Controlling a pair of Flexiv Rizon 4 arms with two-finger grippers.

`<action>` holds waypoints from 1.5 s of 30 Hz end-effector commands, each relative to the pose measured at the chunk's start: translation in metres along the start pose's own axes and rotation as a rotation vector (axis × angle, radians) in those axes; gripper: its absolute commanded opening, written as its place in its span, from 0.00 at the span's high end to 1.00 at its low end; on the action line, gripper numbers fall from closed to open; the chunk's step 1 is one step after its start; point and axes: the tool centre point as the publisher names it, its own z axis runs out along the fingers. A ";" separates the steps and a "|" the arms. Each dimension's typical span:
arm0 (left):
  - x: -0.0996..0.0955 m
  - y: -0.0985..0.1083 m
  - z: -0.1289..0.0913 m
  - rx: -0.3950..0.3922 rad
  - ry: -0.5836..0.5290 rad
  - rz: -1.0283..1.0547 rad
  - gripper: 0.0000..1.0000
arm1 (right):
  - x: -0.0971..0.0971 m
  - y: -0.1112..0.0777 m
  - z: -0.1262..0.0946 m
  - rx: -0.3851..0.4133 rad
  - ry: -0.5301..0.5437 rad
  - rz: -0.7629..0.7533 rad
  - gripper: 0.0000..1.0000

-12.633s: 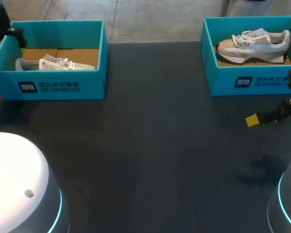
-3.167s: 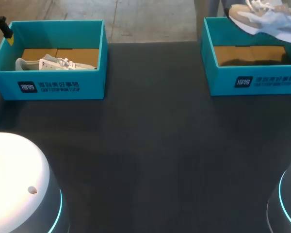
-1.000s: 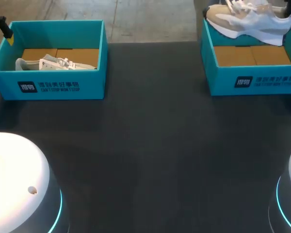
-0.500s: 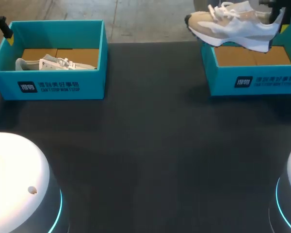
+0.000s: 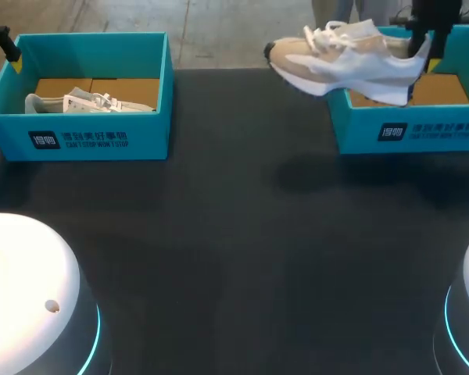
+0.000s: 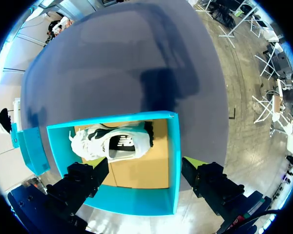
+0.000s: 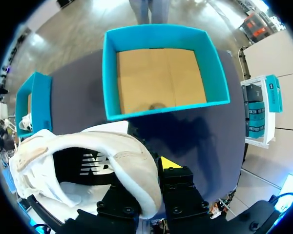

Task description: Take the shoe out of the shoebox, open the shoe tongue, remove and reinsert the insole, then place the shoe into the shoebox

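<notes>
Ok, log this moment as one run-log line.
right fingers: shut on sneaker heel | sneaker: airborne, toe past right shoebox | right shoebox: empty | left fingers: open above left shoebox, second sneaker inside

A dark, matte table (image 5: 234, 266) fills the head view, its far edge running straight across at twelve o'clock. Even overhead light falls on it, leaving one soft shadow (image 5: 309, 173) toward three o'clock.
</notes>
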 end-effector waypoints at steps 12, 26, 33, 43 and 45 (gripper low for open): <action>0.000 0.000 -0.001 0.000 0.002 0.001 0.00 | 0.051 -0.086 0.003 -0.055 -0.022 -0.003 1.00; 0.000 0.000 -0.001 0.000 0.002 0.001 0.00 | 0.096 -0.143 0.014 -0.066 -0.049 -0.005 1.00; 0.000 0.000 -0.001 0.000 0.002 0.001 0.00 | 0.115 -0.168 0.025 -0.055 -0.063 0.016 1.00; 0.000 0.000 -0.001 0.000 0.002 0.001 0.00 | 0.141 -0.196 0.048 -0.042 -0.049 0.023 1.00; 0.000 0.000 -0.001 0.000 0.002 0.001 0.00 | 0.144 -0.198 0.051 -0.037 -0.050 0.008 1.00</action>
